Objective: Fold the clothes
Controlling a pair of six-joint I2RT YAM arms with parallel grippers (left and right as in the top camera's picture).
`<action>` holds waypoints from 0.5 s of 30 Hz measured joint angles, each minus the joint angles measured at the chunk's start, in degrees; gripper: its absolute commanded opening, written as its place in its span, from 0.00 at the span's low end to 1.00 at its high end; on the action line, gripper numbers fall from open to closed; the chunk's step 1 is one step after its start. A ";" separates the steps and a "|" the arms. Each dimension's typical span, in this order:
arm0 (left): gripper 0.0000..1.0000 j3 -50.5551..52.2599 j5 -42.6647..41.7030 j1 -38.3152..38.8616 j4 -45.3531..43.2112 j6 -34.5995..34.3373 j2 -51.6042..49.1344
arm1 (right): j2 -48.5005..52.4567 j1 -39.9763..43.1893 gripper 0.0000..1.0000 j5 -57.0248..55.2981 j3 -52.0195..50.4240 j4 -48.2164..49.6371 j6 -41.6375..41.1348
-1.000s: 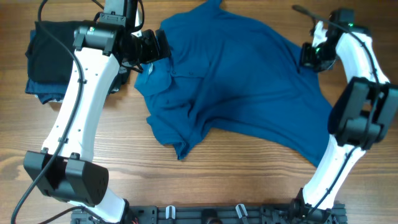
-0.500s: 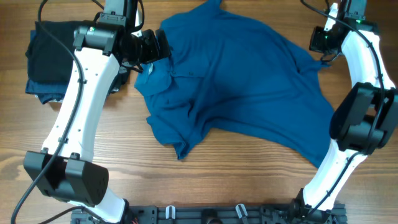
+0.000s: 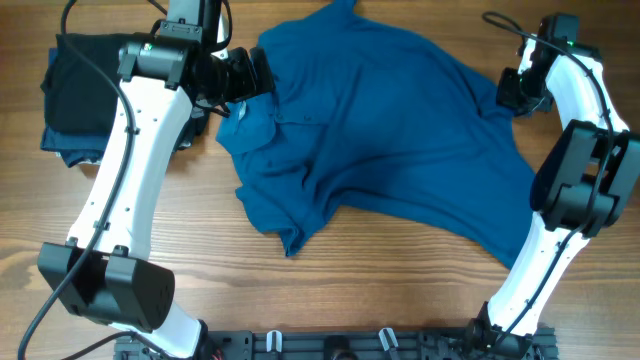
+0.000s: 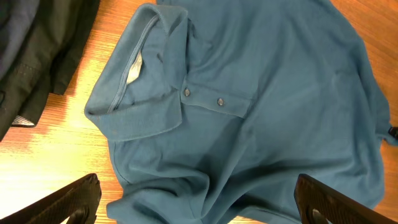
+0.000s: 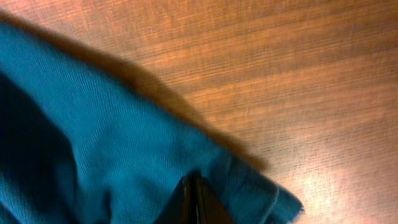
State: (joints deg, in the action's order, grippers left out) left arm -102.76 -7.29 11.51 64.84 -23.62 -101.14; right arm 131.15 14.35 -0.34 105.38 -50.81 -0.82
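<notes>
As seen overhead: blue shirt (image 3: 400, 140) spread rumpled on wooden table (image 3: 380, 280), collar (image 3: 245, 125) at left; dark folded clothes (image 3: 75, 95) far left
Left wrist: left gripper (image 4: 196, 202) wide open over collar and two buttons (image 4: 186, 92), holding nothing
Right wrist: right gripper (image 5: 191, 196) pinched shut on shirt's edge, bare wood beside

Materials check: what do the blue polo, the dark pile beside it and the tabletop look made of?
Polo shirt: soft matte knit, probably cotton; fine textured surface, ribbed collar, limp folds. Dark garments: matte cloth, fibre unclear. Table: wood or wood-look laminate; grain lines, light glare.
</notes>
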 measured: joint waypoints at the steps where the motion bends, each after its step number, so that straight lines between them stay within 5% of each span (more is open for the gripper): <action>1: 1.00 0.00 0.00 0.00 0.00 0.00 0.00 | 0.00 0.07 0.04 0.00 -0.04 -0.02 0.00; 15: 1.00 0.00 -0.02 0.00 0.00 0.00 0.00 | -0.79 0.39 0.04 -0.13 -6.58 8.20 -0.42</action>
State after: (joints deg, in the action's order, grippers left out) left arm -102.76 -7.31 11.51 64.84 -23.62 -101.14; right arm 130.37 14.74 -0.47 98.80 -42.61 -1.23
